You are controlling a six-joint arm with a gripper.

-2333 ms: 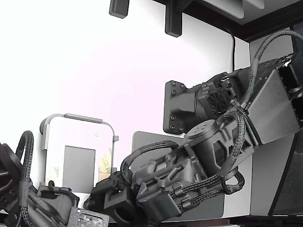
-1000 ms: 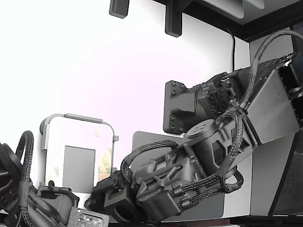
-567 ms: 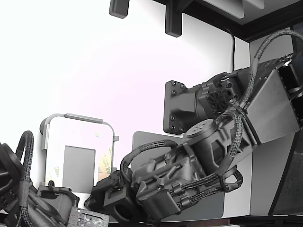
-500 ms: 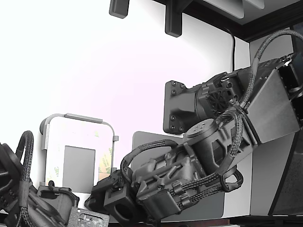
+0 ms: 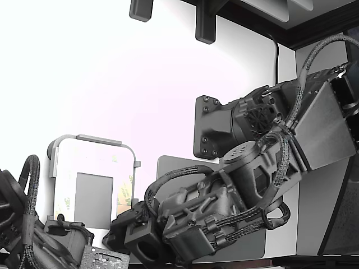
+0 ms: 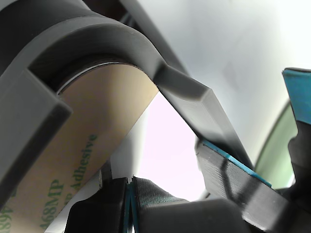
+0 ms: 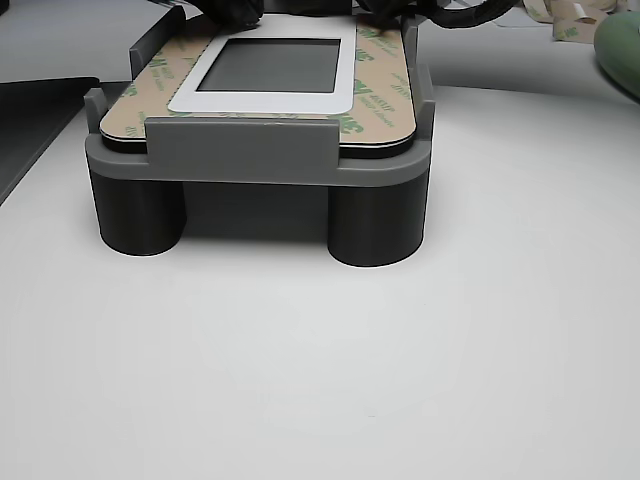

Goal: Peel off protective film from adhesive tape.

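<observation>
Wrist view is showing the protective film [image 6: 92,141] lying just beside the gripper [image 6: 127,187], its long axis running away from the nearly pressed-together, empty-looking fingertips.

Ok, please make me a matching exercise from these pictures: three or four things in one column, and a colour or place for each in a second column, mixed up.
Things:
1. film
2. square patch
3. fixture
4. finger pad

Descriptions:
A. blue edge on a dark finger, wrist view
B. tan with green print, along the plate's border
C. grey, stands on round legs on the white table
D. grey, in the white frame at the plate's middle

Pairs: 1-B, 2-D, 3-C, 4-A
</observation>
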